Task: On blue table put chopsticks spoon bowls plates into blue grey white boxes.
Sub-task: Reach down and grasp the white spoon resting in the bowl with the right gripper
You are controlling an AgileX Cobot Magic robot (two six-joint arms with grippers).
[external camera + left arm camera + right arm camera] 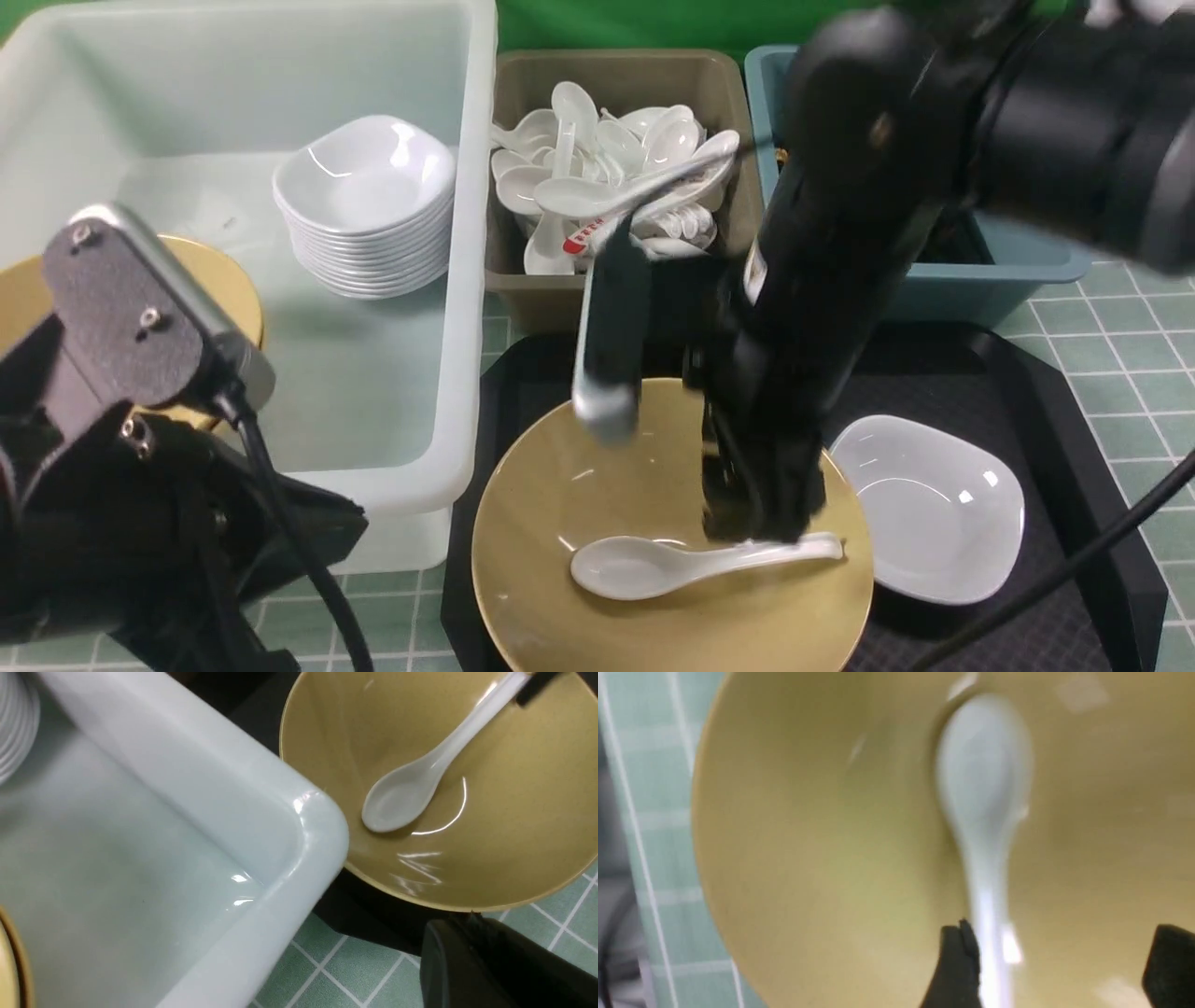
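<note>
A white spoon [644, 565] [406, 793] [985, 788] lies in a tan bowl [560, 495] [514, 835] [808, 858] on the black tray [1055, 448]. My right gripper [761, 532] [1062, 940] reaches down into the bowl, open, with the spoon's handle just inside one finger. A white dish [934, 509] sits on the tray beside the bowl. My left gripper [467, 924] is shut and holds nothing, low by the white box's near corner [317, 826]. Black chopsticks are partly in view in the blue box.
The white box [467, 280] holds a stack of white dishes [364, 205] and a tan bowl [224, 280]. The grey box [523, 308] behind the tray is full of white spoons. The blue box [980, 280] is largely hidden by my right arm.
</note>
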